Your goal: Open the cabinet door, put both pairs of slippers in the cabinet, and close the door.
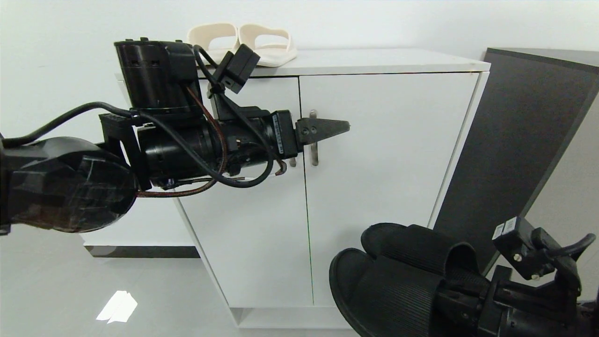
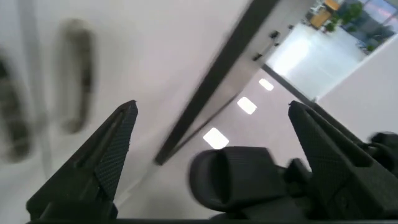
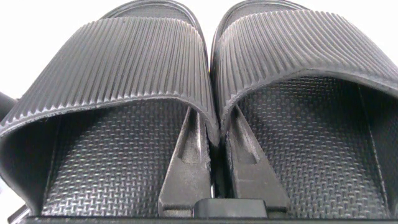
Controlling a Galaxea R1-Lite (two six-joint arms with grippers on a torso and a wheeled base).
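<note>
The white cabinet (image 1: 388,164) has both doors closed, with two metal handles (image 1: 314,140) at the centre seam. My left gripper (image 1: 334,127) hovers open just in front of those handles, which appear blurred as handles (image 2: 78,81) beyond the left gripper (image 2: 211,112). A cream pair of slippers (image 1: 243,41) lies on the cabinet top at the back left. My right gripper (image 3: 214,121) is low at the front right. It is shut on the adjoining inner sides of the black slippers (image 1: 402,276), one finger inside each black slipper (image 3: 143,68).
A tall dark panel (image 1: 524,140) leans against the cabinet's right side. Glossy grey floor (image 1: 70,290) spreads to the left and in front of the cabinet. A white wall stands behind.
</note>
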